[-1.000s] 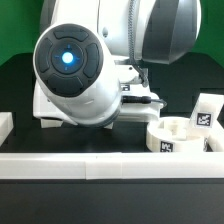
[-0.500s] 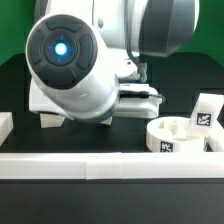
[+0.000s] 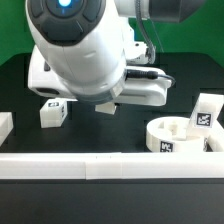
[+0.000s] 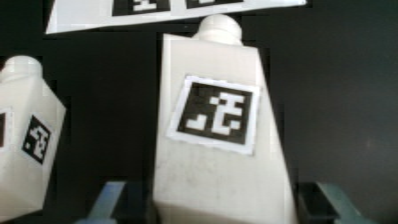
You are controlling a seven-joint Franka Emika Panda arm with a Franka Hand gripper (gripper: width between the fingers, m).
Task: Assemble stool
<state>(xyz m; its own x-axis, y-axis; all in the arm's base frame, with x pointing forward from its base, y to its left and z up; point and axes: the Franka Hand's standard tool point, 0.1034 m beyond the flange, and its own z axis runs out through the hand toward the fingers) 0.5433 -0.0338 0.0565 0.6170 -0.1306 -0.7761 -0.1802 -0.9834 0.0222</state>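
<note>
In the wrist view a white stool leg (image 4: pixel 217 120) with a square tag on its face stands between the fingers of my gripper (image 4: pixel 219 205), which is shut on its lower part. A second tagged leg (image 4: pixel 27 125) stands close beside it. In the exterior view the arm's bulky white body (image 3: pixel 85 50) hides the gripper. A small tagged leg (image 3: pixel 53 113) lies on the black table below the arm. The round white seat (image 3: pixel 178 136) with sockets sits at the exterior view's right, and another leg (image 3: pixel 206 114) stands slanted in it.
The marker board (image 4: pixel 169 12) lies beyond the held leg in the wrist view. A long white rail (image 3: pixel 110 166) runs along the front of the table. A white block (image 3: pixel 5 125) sits at the exterior view's left edge.
The arm's body has risen and swung toward the exterior view's right. That uncovered the small leg on the table under it. The seat and the slanted leg have not moved.
</note>
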